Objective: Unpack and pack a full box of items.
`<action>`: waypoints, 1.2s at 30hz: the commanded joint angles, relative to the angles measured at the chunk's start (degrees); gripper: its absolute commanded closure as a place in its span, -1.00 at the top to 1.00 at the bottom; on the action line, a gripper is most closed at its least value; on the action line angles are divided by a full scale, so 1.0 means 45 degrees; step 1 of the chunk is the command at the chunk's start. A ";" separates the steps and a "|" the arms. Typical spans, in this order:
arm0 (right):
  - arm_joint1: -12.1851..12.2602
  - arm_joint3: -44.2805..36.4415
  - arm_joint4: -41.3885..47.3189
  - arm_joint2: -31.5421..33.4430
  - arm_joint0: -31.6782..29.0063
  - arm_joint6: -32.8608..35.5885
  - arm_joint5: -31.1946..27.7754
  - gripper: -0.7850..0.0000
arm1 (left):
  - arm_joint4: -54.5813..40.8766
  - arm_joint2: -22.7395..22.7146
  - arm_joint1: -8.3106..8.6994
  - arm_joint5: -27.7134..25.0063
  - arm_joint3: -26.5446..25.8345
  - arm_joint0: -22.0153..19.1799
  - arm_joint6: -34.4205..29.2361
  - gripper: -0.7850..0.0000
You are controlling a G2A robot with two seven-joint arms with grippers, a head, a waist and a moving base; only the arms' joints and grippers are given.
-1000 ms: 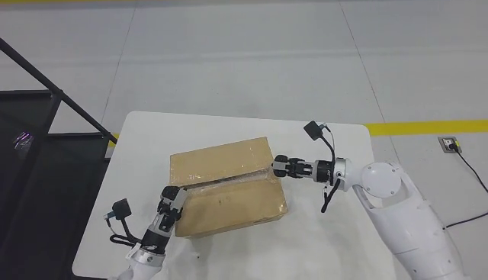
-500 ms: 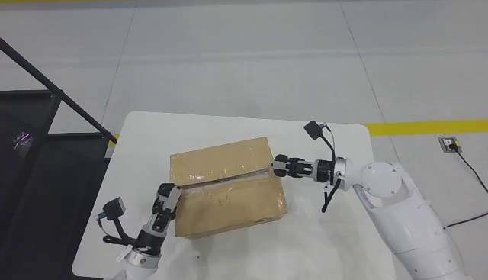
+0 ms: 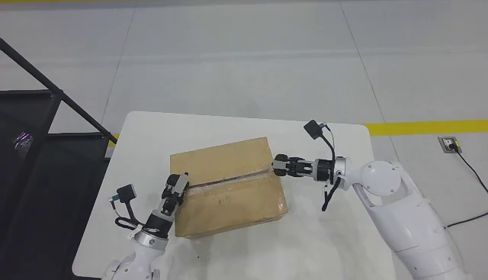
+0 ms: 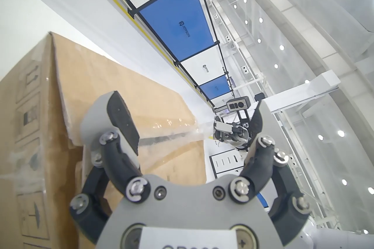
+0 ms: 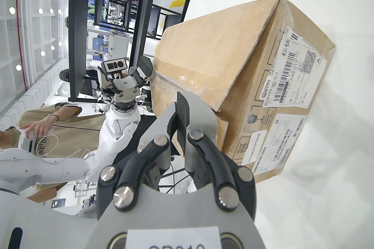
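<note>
Box (image 3: 229, 188) sits mid-table (image 3: 305, 238), flaps down. Left gripper (image 3: 177, 185) gapes wide at the seam's left end, right gripper (image 3: 276, 165) is pinched closed at the right end. Best approach is probably to hook under a flap edge and lift evenly.

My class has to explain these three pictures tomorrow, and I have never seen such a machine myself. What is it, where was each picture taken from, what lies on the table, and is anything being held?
It is a two-armed robot, and each arm ends in a two-fingered gripper. The top view looks down from a camera mounted above the arms. The other two pictures come from cameras on the wrists, so each shows its own gripper up close.

On the white table lies one brown cardboard box, with clear tape along its top seam.

The left gripper is open at one end of that seam and holds nothing. The right gripper is shut at the opposite end. Whether it pinches any tape cannot be seen.
</note>
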 commanded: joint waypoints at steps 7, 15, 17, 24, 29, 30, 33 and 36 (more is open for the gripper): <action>0.0016 0.0206 0.0012 -0.0068 0.0116 0.0099 -0.0142 -1.00 | -0.0080 0.0029 0.0004 0.0161 0.0289 -0.0171 0.0043 1.00; 0.0004 0.0436 -0.0128 -0.0302 0.0279 0.0249 -0.0323 -0.16 | -0.0064 0.0070 0.0013 0.0260 0.0342 -0.0176 0.0038 1.00; 0.0006 0.0468 -0.0162 -0.0335 0.0289 0.0249 -0.0341 1.00 | -0.0112 0.0065 0.0016 0.0246 0.0355 -0.0155 0.0044 1.00; 0.0073 0.0393 -0.0225 -0.0215 0.0146 0.0204 -0.0446 1.00 | -0.0306 0.0038 0.0025 0.0213 0.0390 -0.0111 0.0035 1.00; 0.0177 0.0158 -0.0198 0.0143 -0.0099 0.0007 -0.0471 1.00 | -0.0397 0.0008 0.0036 0.0183 0.0359 -0.0082 0.0002 1.00; 0.0205 0.0095 -0.0191 0.0238 -0.0160 -0.0006 -0.0467 1.00 | -0.0418 0.0005 0.0039 0.0180 0.0350 -0.0074 -0.0015 1.00; 0.0285 -0.0156 -0.0274 0.0518 -0.0371 -0.0228 -0.0379 1.00 | -0.0493 -0.0030 0.0047 0.0144 0.0320 -0.0031 -0.0035 1.00; 0.0350 -0.0581 -0.0111 0.0803 -0.0683 -0.0492 -0.0576 1.00 | -0.0626 -0.0070 0.0051 0.0014 0.0197 0.0081 0.0026 1.00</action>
